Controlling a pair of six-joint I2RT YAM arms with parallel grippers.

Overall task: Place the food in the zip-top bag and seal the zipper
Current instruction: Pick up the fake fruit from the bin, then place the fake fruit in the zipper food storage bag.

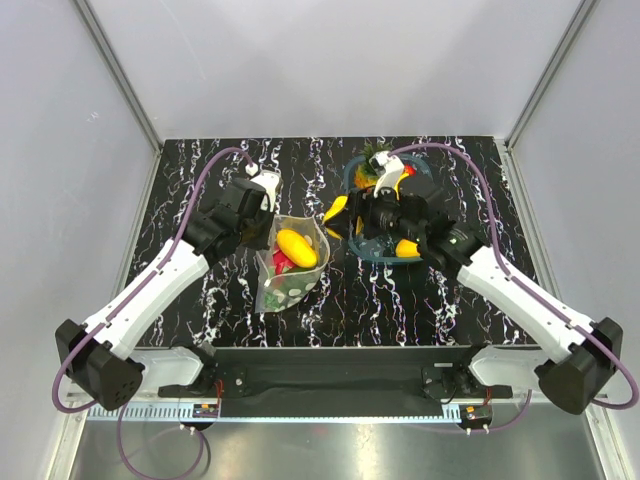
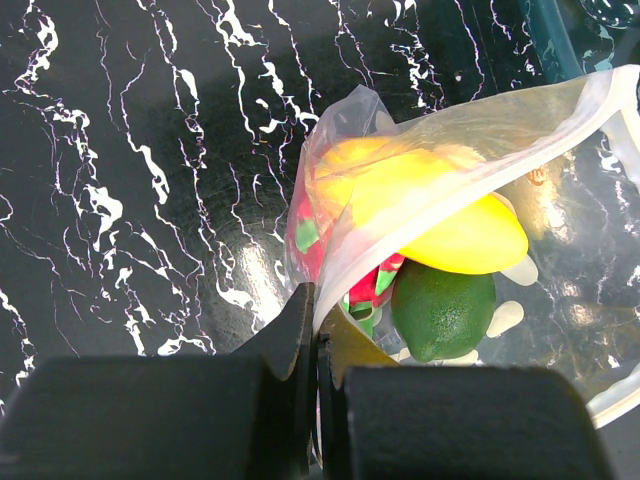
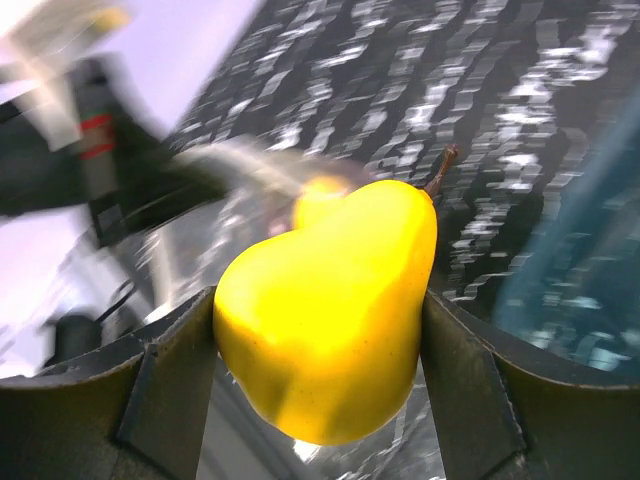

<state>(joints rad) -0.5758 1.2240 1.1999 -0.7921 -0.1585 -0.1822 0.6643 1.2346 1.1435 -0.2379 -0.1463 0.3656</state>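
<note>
1. Yellow and glossy, with a brown stem, the pear (image 3: pixel 330 290) sits squarely between the jaws of the right gripper (image 3: pixel 320 345). The jaws are spread wide and press against its two sides.
2. Past those jaws everything is blurred. The teal basket (image 3: pixel 590 260) can be made out, off to their right.
3. The left gripper (image 2: pixel 315 330) is closed tight, pinching the edge of the zip-top bag (image 2: pixel 420 150) between its fingertips.
4. From that pinch the zipper (image 2: pixel 560 115) runs up and away to the right along the bag's mouth.
5. Just ahead of the left jaws, inside the bag, a green lime (image 2: pixel 440 310) lies under a long yellow fruit (image 2: pixel 470 240). The red dragon fruit (image 2: pixel 305 235) shows through the plastic to their left.
6. Beyond and to the left of the bag lies the black, white-veined table (image 2: pixel 120 150).
7. From above, the bag's mouth stands open, and the right jaws hold the pear near it without touching it.
</note>
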